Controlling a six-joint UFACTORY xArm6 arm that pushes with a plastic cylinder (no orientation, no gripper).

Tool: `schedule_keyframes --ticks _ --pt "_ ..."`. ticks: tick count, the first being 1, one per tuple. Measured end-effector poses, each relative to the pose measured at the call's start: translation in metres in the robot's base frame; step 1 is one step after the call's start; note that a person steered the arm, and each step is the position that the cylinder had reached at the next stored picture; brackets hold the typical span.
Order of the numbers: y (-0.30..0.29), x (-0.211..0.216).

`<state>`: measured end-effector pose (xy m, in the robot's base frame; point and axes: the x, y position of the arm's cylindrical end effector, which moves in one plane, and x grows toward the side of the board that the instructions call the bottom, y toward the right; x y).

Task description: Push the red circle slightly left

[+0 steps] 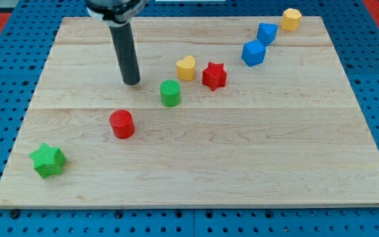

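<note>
- Red circle is the block to shift, and it sits on the tabletop, which fills nearly the whole view as a pale wooden board over a blue pegged base.
- Rod comes next in size: a dark straight shaft descending from the view's top, with my tip resting on the wood above the red circle and a little to its right, apart from it. No jaws exist on this arm, so nothing is clenched or released; the rod only pushes.
- Step in hand, as I judge it: the approach. My tip is not yet on the side it needs. To send the block toward the view's left, the tip should come round to the block's right flank, then nudge briefly, since only a slight shift is asked.
- Green circle stands just right of the tip, near the path round, so the swing should pass between it and the red one without clipping it.
- Red circle looks like a short upright cylinder with a ribbed top, standing left of centre, well clear of the green star at the lower left.
- Remaining blocks lie away toward the upper right: yellow heart, red star, two blue blocks, and a yellow block.
</note>
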<state>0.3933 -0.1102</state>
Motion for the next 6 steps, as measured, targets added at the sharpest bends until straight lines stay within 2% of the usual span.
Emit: schedule_keyframes --ticks 2,4,5,6 --pt "0.082 -0.007" --pt "0.052 -0.006" --pt "0.019 0.024" --pt "0.025 0.057"
